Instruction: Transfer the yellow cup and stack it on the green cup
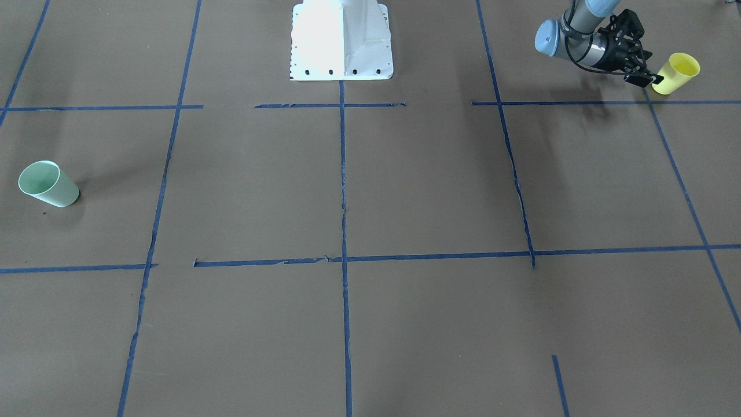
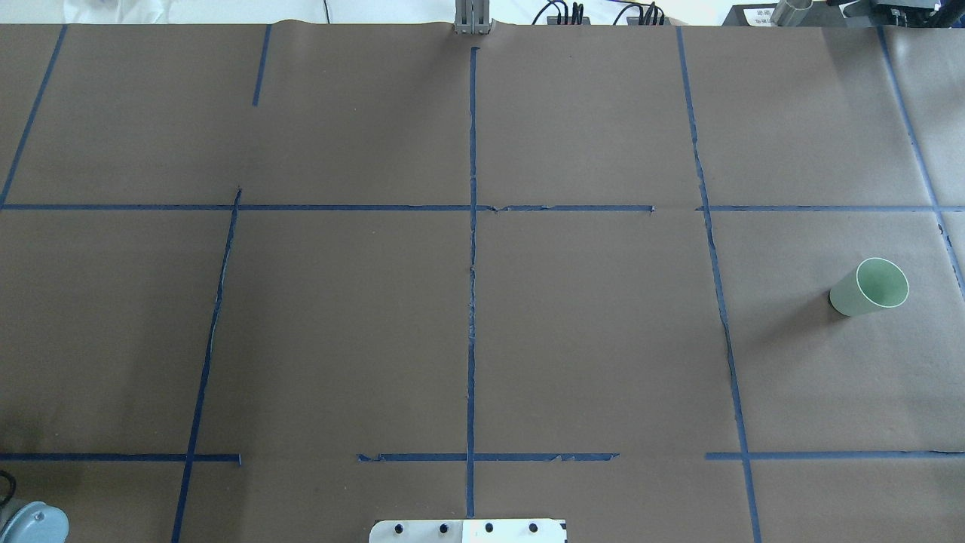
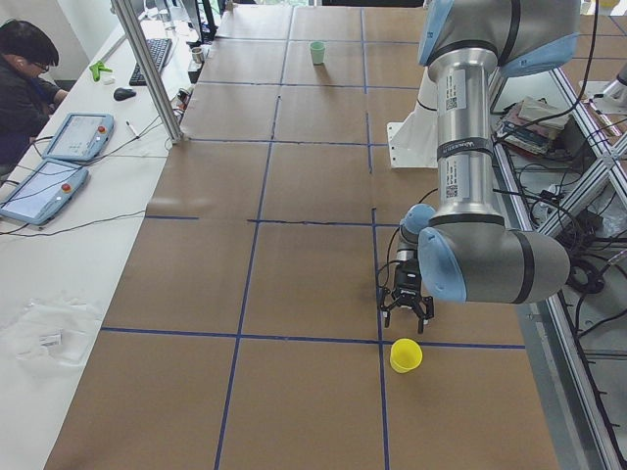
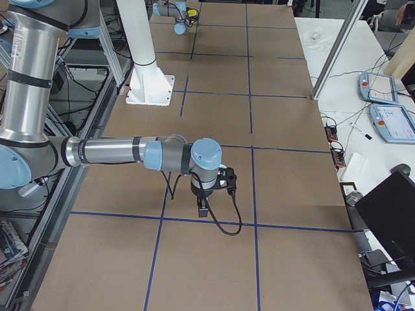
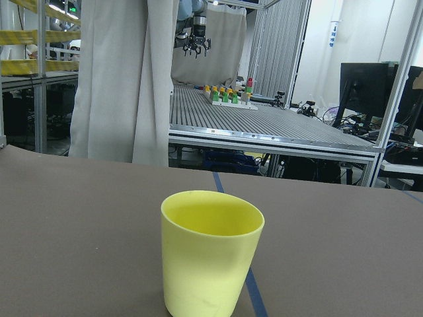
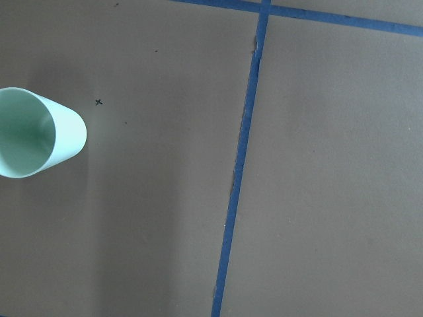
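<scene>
The yellow cup (image 1: 676, 72) stands upright on the brown table near the robot's side, by a blue tape crossing; it also shows in the exterior left view (image 3: 406, 354) and fills the left wrist view (image 5: 210, 251). My left gripper (image 1: 647, 78) is low beside it, a short gap away, fingers spread open and empty (image 3: 407, 315). The green cup (image 1: 48, 184) stands upright at the far other end (image 2: 869, 287) (image 3: 316, 52). It sits at the left edge of the right wrist view (image 6: 33, 140). My right gripper (image 4: 203, 206) points down over the table; it is open and empty.
The white robot base (image 1: 341, 40) stands at the table's middle rear edge. Blue tape lines (image 2: 472, 302) grid the brown paper. A side table with tablets (image 3: 59, 162) and a seated operator (image 3: 24, 83) runs along the far edge.
</scene>
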{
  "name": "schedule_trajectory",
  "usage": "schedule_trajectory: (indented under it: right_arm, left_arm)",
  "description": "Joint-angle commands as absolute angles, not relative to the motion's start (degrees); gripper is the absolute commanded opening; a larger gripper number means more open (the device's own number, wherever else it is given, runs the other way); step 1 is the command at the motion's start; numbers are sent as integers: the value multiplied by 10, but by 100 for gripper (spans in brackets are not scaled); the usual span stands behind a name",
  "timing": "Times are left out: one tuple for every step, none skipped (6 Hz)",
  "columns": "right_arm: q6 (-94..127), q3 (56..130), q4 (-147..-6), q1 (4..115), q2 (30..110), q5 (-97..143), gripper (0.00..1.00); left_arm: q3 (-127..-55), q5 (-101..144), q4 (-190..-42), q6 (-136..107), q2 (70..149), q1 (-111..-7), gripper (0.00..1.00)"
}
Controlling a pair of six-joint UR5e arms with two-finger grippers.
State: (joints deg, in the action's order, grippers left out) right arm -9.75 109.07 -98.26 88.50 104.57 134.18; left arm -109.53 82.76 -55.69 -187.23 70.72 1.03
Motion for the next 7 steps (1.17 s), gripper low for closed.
schedule_trajectory:
  right_arm:
    - [-96, 1091, -982, 885, 1045, 1342, 100]
    - [-96, 1092, -982, 885, 1045, 1342, 100]
    - [-96, 1092, -982, 885, 1045, 1342, 100]
    - [-96, 1092, -982, 885, 1044, 1342, 100]
    - [-95, 1092, -982, 885, 1044, 1342, 100]
    - [-95, 1092, -982, 885, 1044, 1342, 100]
    - [-95, 1092, -982, 884, 1044, 1342, 100]
  left_arm:
    - [-1057, 824, -590, -1868, 697, 14, 100]
    - [-1019, 824, -626, -1868, 697, 27, 100]
    - [-993, 824, -651, -1868, 697, 40, 100]
    - [-988, 824, -653, -1868, 696, 40, 100]
    - [-988, 824, -663, -1868, 680, 40, 100]
    - [-987, 824, -665, -1867, 672, 40, 82]
    - [-980, 824, -666, -1865, 672, 40, 70]
